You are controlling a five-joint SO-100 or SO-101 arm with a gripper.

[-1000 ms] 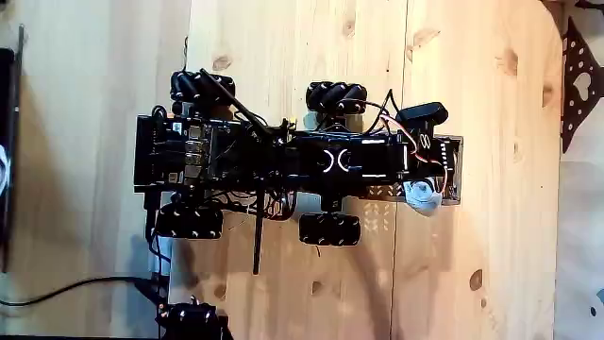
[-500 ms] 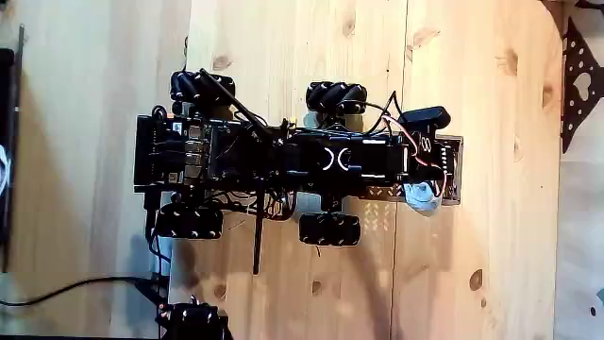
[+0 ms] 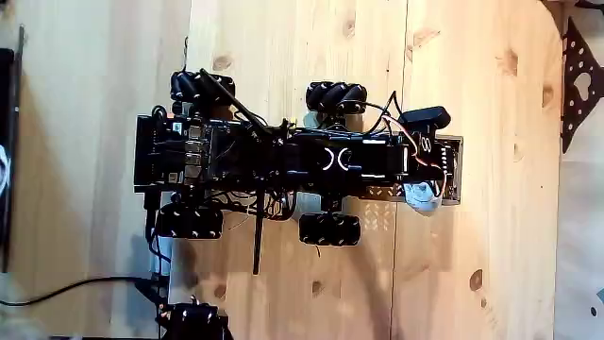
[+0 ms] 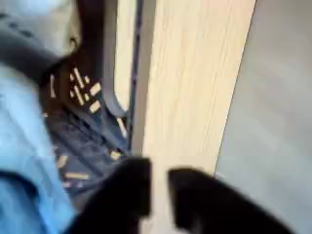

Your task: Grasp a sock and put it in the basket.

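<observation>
Light-blue limp fabric sock [image 3: 422, 195] lies, we see, inside the dark lattice-walled basket [image 3: 456, 170] at the wheeled chassis's right end in the fixed view; in the wrist view our black two-finger gripper [image 4: 156, 195] hangs slightly parted, holding nothing, above pale wooden table [image 4: 190, 88].

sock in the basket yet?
In. The sock lies within the basket walls, and the gripper is open, holding nothing.

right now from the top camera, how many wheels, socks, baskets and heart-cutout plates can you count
wheels: 5
sock: 1
basket: 1
heart-cutout plate: 1
total: 8
</observation>
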